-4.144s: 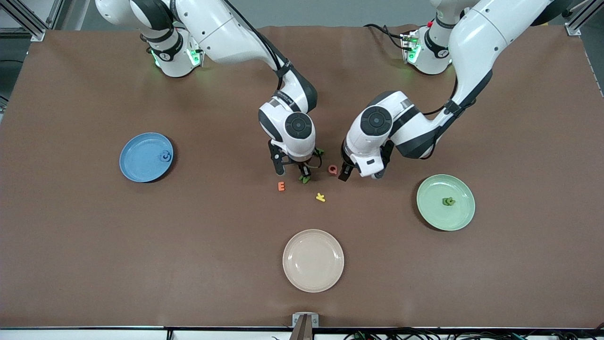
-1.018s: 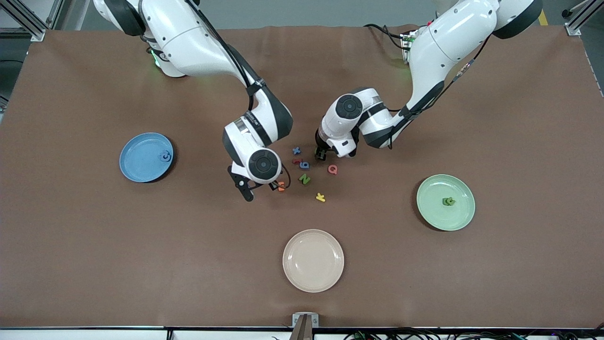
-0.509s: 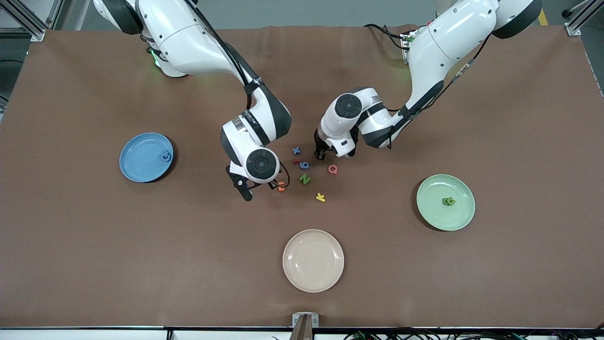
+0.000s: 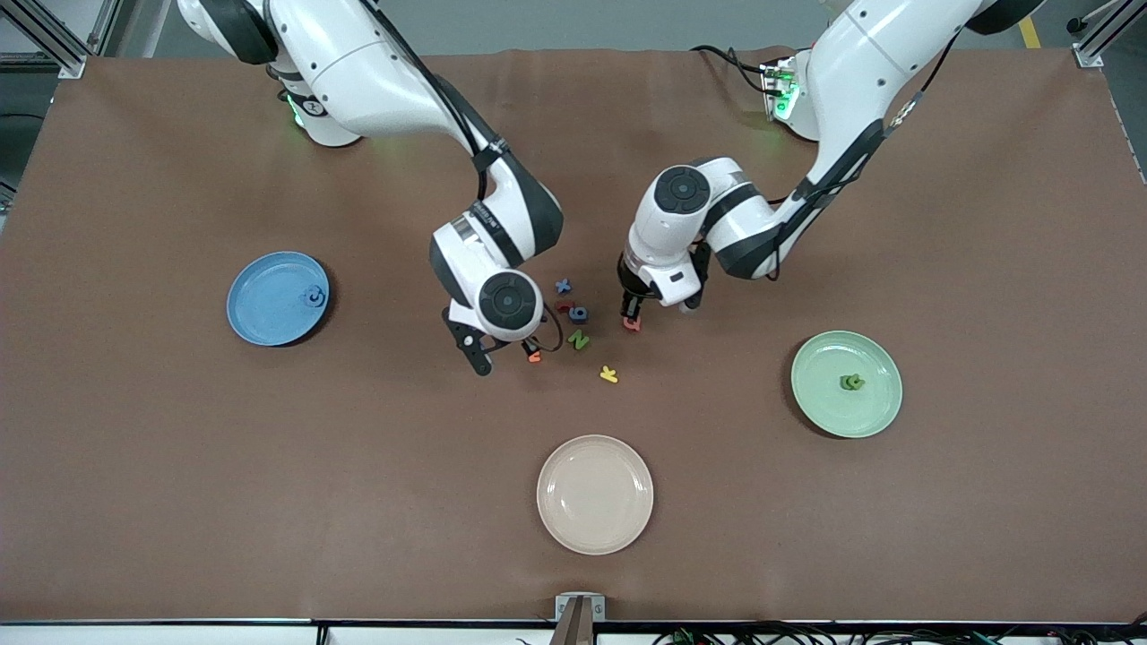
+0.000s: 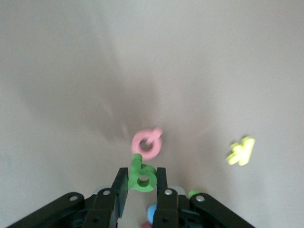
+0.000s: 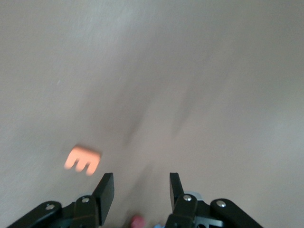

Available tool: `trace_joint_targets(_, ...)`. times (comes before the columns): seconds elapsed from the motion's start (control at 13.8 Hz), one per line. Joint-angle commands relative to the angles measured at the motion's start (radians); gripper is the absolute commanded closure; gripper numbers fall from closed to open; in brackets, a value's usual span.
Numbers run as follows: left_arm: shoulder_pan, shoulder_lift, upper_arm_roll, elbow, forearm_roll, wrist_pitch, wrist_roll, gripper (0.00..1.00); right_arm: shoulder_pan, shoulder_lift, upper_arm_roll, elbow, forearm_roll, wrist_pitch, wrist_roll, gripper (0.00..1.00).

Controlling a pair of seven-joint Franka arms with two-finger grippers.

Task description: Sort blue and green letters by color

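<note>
Left gripper fingers clamped, right gripper fingers apart

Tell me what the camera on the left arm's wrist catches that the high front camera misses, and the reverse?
Only the left wrist view shows the left gripper shut on a small green letter, held over the pink Q. Only the front view shows the blue plate, the green plate, the beige plate, the blue X, the green N and the right gripper, open, by the orange letter. Both show the yellow K and the brown table.
</note>
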Motion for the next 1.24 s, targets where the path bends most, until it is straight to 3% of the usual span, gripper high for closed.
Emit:
trace_joint_targets(0.0, 0.07, -0.039, -0.002, 0.005, 0.011, -0.025, 0.154, 1.0, 0.052, 0.013, -0.003, -0.007, 0.004, 0.088, 0.147, 0.46)
trace_joint_targets(0.29, 0.167, -0.046, -0.003, 0.063, 0.009, -0.139, 0.369, 1.0, 0.106, 0.039, -0.003, -0.009, 0.004, 0.144, 0.255, 0.47)
trace_joint_targets(0.65, 0.276, -0.025, -0.002, 0.094, 0.008, -0.154, 0.59, 1.0, 0.135, 0.086, -0.004, -0.009, 0.0, 0.186, 0.323, 0.47)
trace_joint_targets(1.16, 0.344, -0.036, 0.0, 0.097, 0.006, -0.22, 0.794, 1.0, 0.134, 0.1, -0.003, 0.002, -0.002, 0.187, 0.375, 0.47)
